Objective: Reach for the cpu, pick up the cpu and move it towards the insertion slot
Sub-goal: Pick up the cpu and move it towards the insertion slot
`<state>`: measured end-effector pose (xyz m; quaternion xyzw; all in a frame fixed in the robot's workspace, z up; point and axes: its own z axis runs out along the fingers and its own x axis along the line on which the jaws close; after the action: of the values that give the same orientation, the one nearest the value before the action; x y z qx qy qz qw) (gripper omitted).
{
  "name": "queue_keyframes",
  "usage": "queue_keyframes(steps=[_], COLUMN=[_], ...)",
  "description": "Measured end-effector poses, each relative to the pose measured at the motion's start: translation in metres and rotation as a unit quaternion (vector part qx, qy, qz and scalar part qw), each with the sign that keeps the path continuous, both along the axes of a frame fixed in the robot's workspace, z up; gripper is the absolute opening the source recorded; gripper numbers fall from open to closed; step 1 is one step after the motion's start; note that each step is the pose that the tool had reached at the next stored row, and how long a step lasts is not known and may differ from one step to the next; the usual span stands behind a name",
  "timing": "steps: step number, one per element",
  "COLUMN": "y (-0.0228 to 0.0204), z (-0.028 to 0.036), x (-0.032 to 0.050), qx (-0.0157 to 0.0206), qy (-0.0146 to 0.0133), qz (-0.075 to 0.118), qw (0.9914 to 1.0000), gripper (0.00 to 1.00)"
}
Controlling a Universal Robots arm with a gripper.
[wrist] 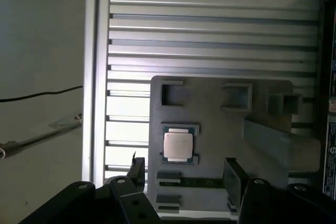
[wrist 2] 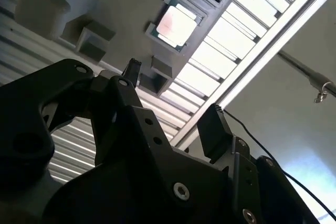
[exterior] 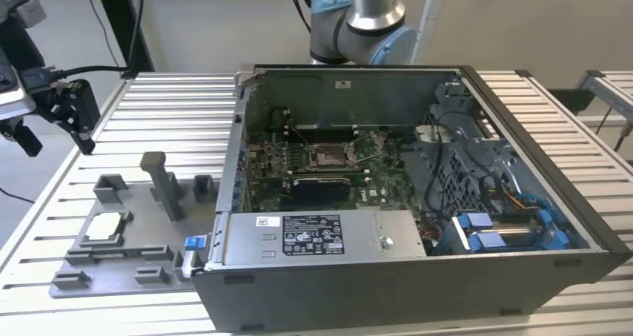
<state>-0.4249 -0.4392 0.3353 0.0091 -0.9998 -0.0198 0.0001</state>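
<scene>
One slatted metal worktop [exterior: 168,99] carries everything. Exterior view: open computer case [exterior: 396,277] lying on its side takes up the middle and the exterior view's right, with the arm [exterior: 361,24] rising behind it. Green board is inside the case, and the insertion slot [exterior: 330,154] sits mid-board with its silver frame and thin wire lever. Grey fixture plate [exterior: 109,265] lies on the worktop just beside the case, on the exterior view's left. The cpu [exterior: 104,227] lies flat in a square seat on that plate, silvery face up.

Jaws are black, spread and holding nothing. In the exterior view they hang above the worktop at the far left edge, well apart from the cpu and from the case.

First wrist view looks down on the plate [wrist: 210,129]. The cpu [wrist: 177,144] sits in its framed seat ahead of the two jaw tips, roughly in line with the gap between them, not touching. A thin black cable [wrist: 42,94] runs off the worktop edge.

Second wrist view is tilted. It has the cpu [wrist 2: 176,23] bright in its seat, beyond the jaw tips and apart from them.
</scene>
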Motion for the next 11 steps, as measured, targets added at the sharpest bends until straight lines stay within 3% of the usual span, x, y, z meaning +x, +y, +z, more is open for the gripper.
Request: queue_keyframes(steps=[5,11], y=[0.0,0.0001], z=[-0.0033,-0.0138], x=[0.0,0.0], qx=[0.0,0.0], qy=[0.0,-0.0001], qz=[0.0,0.0], qw=[1.0,1.0], gripper=[1.0,1.0])
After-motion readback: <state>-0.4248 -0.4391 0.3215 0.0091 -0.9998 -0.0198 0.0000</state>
